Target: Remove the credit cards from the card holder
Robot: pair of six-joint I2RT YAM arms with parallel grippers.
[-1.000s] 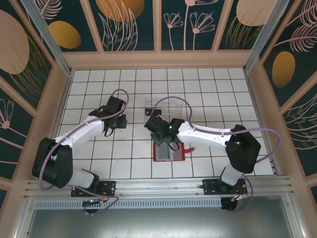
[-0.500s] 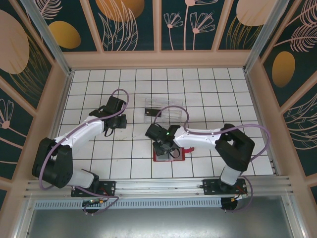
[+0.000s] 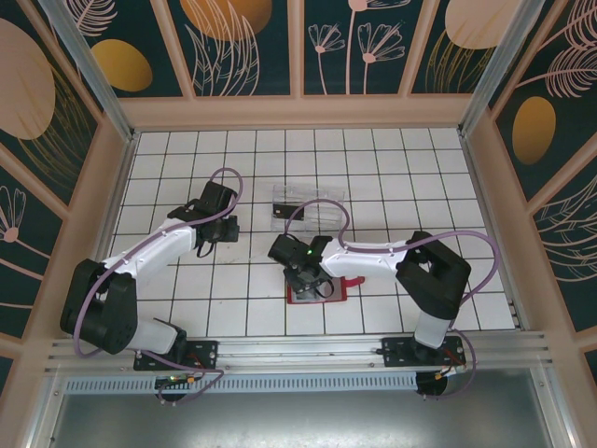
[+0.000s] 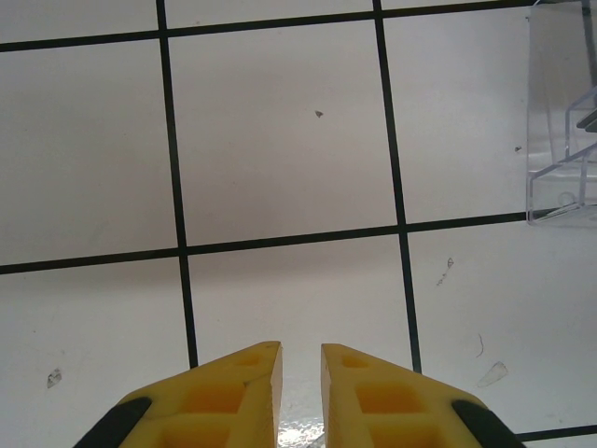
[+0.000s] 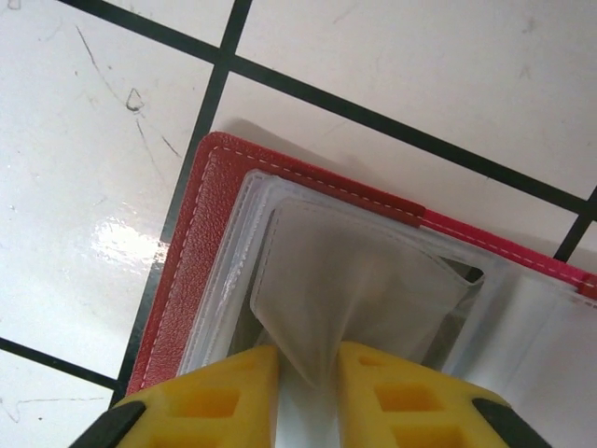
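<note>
The red card holder point(image 3: 340, 288) lies open on the tiles, its red cover point(image 5: 182, 280) framing clear plastic sleeves. My right gripper point(image 5: 308, 359) is closing on one translucent sleeve point(image 5: 364, 280), which stands between the yellow fingertips. From above, the right gripper point(image 3: 306, 274) sits over the holder's left half. I cannot make out credit cards inside the sleeves. A small dark card-like shape point(image 3: 279, 211) sits at the left end of the clear tray. My left gripper point(image 4: 300, 350) hovers over bare tile, a narrow gap between its fingers and nothing in it.
The clear ridged plastic tray point(image 3: 310, 202) stands just beyond the holder; its corner point(image 4: 560, 121) shows at the right edge of the left wrist view. The left gripper point(image 3: 224, 230) is a few tiles left of the tray. Wooden walls ring the tiled floor.
The right gripper has dropped onto the open holder, shifted slightly toward the near rail and started closing on a plastic sleeve. The left arm has not moved.
</note>
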